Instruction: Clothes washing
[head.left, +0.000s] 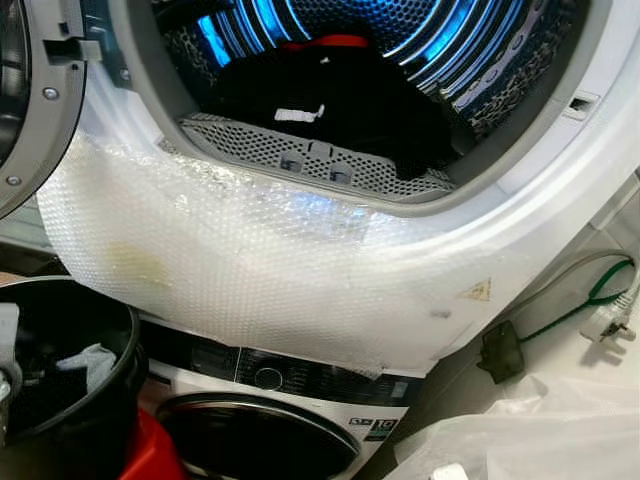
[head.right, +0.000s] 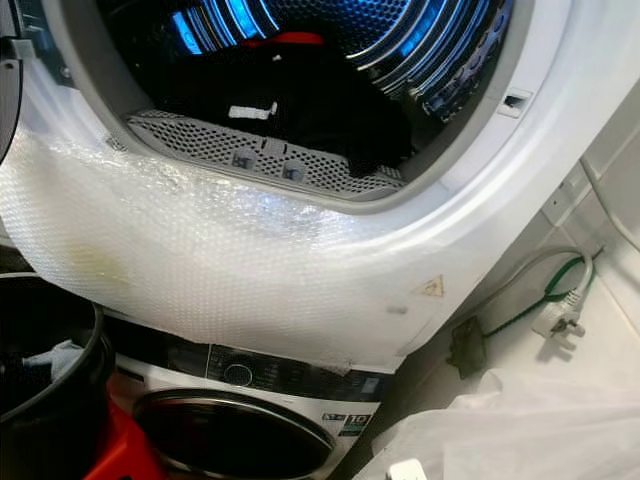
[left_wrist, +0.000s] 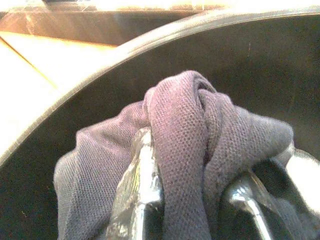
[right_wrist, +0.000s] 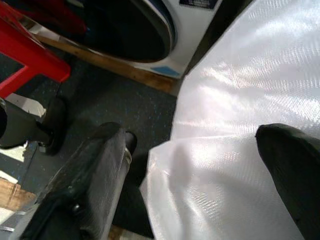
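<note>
My left tool is pinching a soft purple-grey knitted cloth, which bunches up between its two shiny fingers. It sits inside a round black plastic bucket, down at my left side. My right tool is spread wide, its black fingers far apart, hanging over clear white plastic sheeting and a dark floor. In front of me is the open white dryer with a blue-lit metal drum. Dark clothes with a bit of red lie inside it. Bubble wrap covers the dryer's front. A small yellow warning sticker is on it. Below is a white washing machine whose label shows "10"; the rest is too small to read. A green cable with a white plug lies to the right.
</note>
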